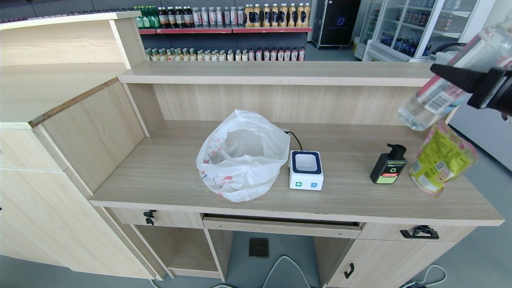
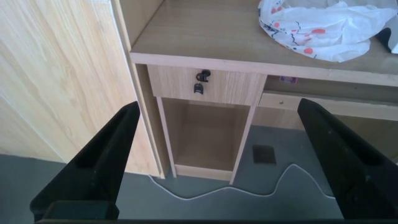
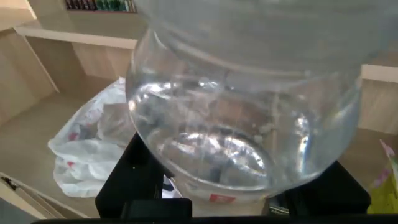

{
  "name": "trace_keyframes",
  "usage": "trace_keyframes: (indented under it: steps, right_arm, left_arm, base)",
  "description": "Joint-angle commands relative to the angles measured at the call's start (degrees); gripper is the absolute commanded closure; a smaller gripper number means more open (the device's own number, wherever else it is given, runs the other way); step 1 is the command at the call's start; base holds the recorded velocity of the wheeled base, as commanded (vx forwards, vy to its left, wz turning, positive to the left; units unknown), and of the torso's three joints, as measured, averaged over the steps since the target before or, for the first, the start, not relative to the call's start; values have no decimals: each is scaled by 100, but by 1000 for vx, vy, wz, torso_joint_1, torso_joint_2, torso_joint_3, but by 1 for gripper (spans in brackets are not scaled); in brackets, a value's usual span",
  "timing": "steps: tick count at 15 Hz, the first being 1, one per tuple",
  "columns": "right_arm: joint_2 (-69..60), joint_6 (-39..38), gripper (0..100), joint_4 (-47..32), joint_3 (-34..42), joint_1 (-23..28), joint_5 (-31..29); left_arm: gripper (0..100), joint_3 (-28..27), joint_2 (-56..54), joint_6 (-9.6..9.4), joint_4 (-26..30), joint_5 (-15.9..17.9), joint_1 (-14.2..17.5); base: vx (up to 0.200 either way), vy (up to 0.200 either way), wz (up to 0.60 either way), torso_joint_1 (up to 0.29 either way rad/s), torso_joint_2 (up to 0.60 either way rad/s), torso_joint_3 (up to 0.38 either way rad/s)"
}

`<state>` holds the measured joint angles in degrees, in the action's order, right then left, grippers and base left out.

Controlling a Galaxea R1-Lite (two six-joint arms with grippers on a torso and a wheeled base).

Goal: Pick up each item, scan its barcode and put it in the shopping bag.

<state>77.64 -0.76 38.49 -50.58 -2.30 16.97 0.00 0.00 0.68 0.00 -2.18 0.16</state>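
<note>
- Our right pincer (image 1: 460,80) is clamping the tilted clear plastic bottle (image 1: 432,100) at two o'clock; left pincer (image 2: 217,165) hanging open.
- We are risking it slipping: slick sides.

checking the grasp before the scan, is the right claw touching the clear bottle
Touching. The head view shows the right claw shut around the clear bottle, holding it in the air above the counter.

Tilted clear bottle (image 1: 434,102) aloft, open white bag (image 1: 240,160), scanner (image 1: 306,169) beside
</note>
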Motion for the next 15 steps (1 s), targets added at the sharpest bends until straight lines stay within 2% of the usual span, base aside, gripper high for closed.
trace_keyframes:
  steps: [1, 3, 5, 7, 11, 14, 15]
  right_arm:
    - [849, 840, 100, 1135, 1076, 696, 448]
    - [1341, 1570, 100, 1873, 1235, 854, 448]
    - [1605, 2493, 100, 2207, 1243, 925, 456]
    - [1605, 2580, 100, 2313, 1226, 916, 448]
    - [1368, 3916, 100, 2506, 1331, 977, 509]
    - [1271, 4013, 100, 2488, 1261, 960, 553]
    - [1262, 4048, 100, 2506, 1252, 951, 553]
  left_arm:
    - [0, 0, 0, 2, 0, -2, 2]
    - [0, 0, 0, 2, 0, -2, 2]
    - [0, 0, 0, 2, 0, -2, 2]
    - [0, 0, 0, 2, 0, -2, 2]
    - [0, 0, 0, 2, 0, -2, 2]
    - [0, 0, 0, 2, 0, -2, 2]
    - [0, 0, 0, 2, 0, -2, 2]
  base:
    - [0, 0, 0, 0, 0, 0]
    - [0, 0, 0, 0, 0, 0]
    - [0, 0, 0, 0, 0, 0]
    - [0, 0, 0, 0, 0, 0]
    - [0, 0, 0, 0, 0, 0]
    - [0, 0, 0, 0, 0, 0]
    - [0, 0, 600, 7, 2, -2]
